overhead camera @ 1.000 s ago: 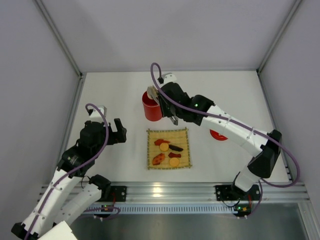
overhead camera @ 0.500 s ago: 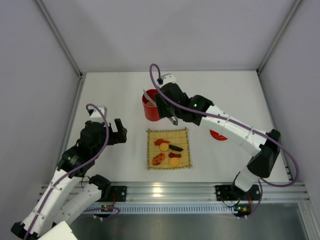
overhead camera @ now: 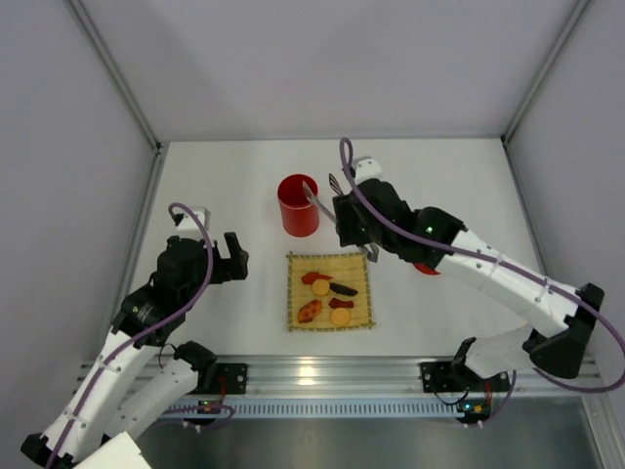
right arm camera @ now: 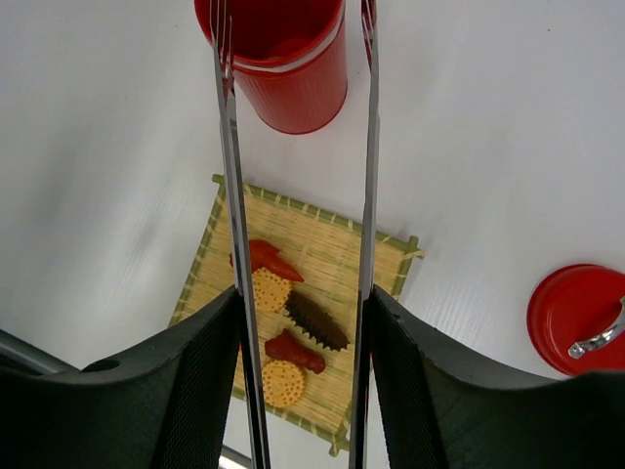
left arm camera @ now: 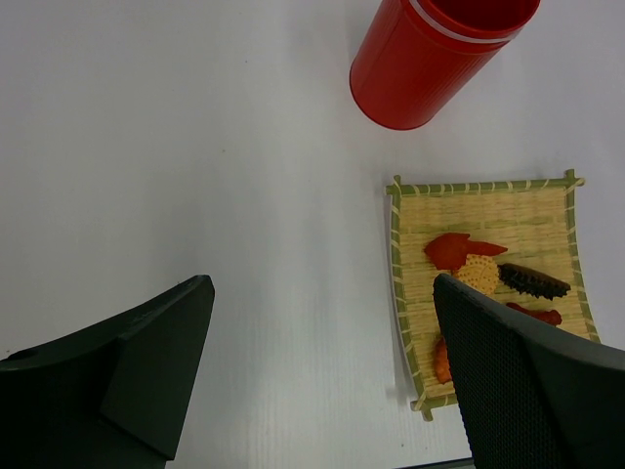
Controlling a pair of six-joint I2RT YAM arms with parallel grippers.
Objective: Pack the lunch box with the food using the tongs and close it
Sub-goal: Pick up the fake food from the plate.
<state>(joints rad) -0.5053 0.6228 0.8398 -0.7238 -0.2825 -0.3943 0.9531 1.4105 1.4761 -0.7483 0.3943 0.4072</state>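
Right jaws clasp the tongs [right arm camera: 370, 147], left jaws gape empty; food [right arm camera: 270, 289] waits on the mat [right arm camera: 332, 244], lid [right arm camera: 576, 318] off toward the worktop's [overhead camera: 225, 176] right edge.

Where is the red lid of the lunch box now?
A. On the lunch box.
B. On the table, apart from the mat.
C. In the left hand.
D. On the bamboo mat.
B: the lid lies on the bare table, clear of the mat, while the lunch box stands open.
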